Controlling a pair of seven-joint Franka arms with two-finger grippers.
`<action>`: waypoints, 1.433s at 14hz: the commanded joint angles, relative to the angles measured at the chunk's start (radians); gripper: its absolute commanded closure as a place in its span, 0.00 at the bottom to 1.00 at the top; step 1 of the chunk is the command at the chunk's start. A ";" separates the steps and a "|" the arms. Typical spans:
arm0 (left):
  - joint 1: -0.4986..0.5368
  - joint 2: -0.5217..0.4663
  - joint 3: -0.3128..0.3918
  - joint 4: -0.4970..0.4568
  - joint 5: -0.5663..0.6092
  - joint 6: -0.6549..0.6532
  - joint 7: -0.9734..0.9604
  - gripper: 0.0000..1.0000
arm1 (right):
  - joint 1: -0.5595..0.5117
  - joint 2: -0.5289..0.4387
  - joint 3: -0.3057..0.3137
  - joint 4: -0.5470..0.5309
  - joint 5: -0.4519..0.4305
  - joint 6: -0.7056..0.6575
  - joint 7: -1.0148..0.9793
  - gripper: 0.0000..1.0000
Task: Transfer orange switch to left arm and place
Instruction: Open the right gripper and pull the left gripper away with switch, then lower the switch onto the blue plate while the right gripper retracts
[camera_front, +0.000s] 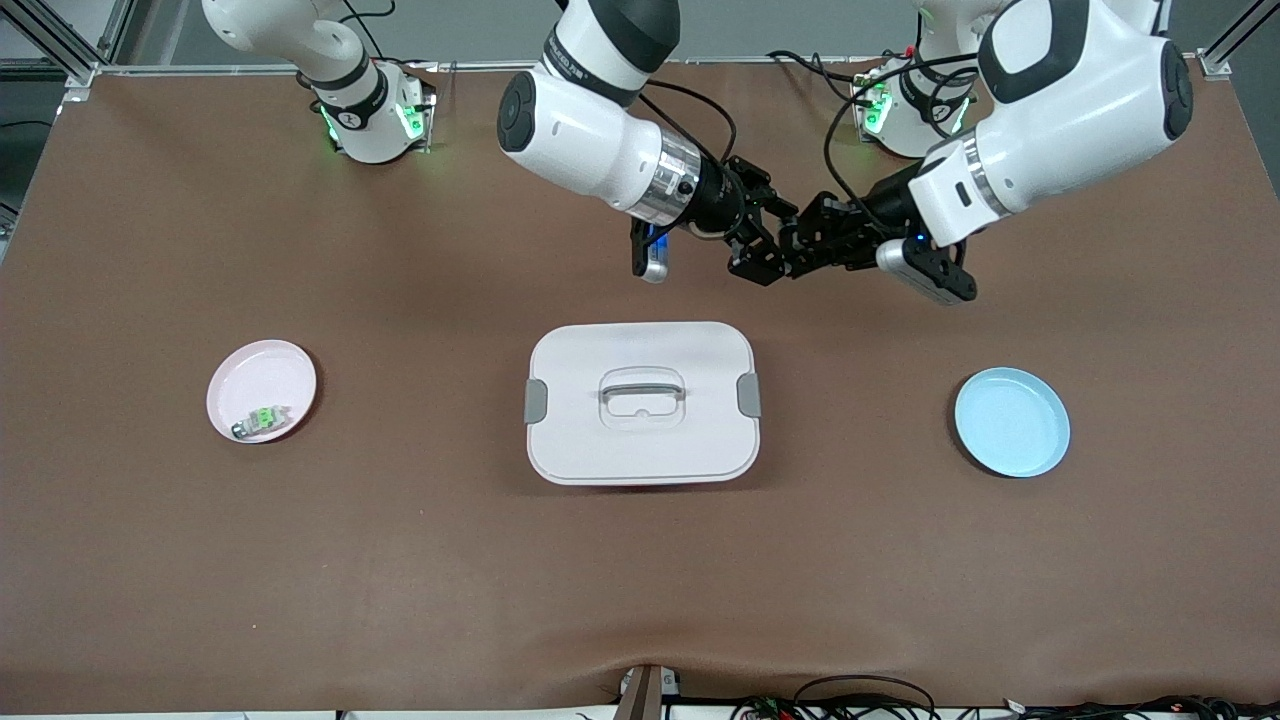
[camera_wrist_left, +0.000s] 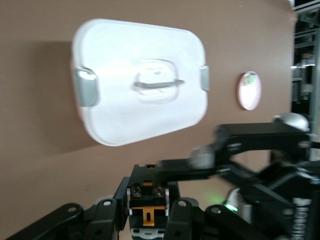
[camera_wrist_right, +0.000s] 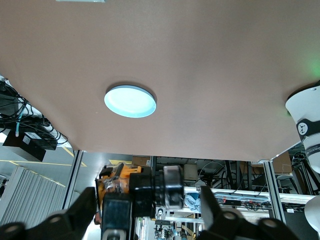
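Closest to the front camera sits the box (camera_front: 642, 403), a white lidded container with a recessed grey handle and grey side clips, resting on the brown table (camera_front: 400, 580). Toward the right arm's end of the table lies a pink plate (camera_front: 261, 389) holding a tiny green-and-clear component (camera_front: 262, 420). Toward the left arm's end lies an empty blue plate (camera_front: 1011, 421).

Both arms meet in the air over the bare table farther from the front camera than the box. The right gripper (camera_front: 757, 243) and the left gripper (camera_front: 808, 246) face each other, fingertips almost touching.

The orange switch (camera_wrist_left: 146, 199) sits in the air between the two grippers. In the left wrist view it is pinched between the left gripper's fingers (camera_wrist_left: 176, 212), its orange part showing below a black body. In the right wrist view the switch (camera_wrist_right: 118, 186) appears beside the right gripper's fingers (camera_wrist_right: 212, 207), which are spread apart around it, while the other gripper's fingertip presses against it.
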 joint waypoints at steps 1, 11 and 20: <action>0.018 -0.002 -0.002 0.027 0.067 -0.037 0.008 1.00 | -0.005 0.004 -0.008 0.024 0.017 -0.020 0.006 0.00; 0.111 0.096 0.002 0.070 0.434 -0.115 0.154 1.00 | -0.083 -0.094 -0.025 0.014 -0.153 -0.272 -0.003 0.00; 0.113 0.226 0.000 0.071 0.718 -0.118 0.450 1.00 | -0.351 -0.278 -0.025 -0.024 -0.424 -0.843 -0.593 0.00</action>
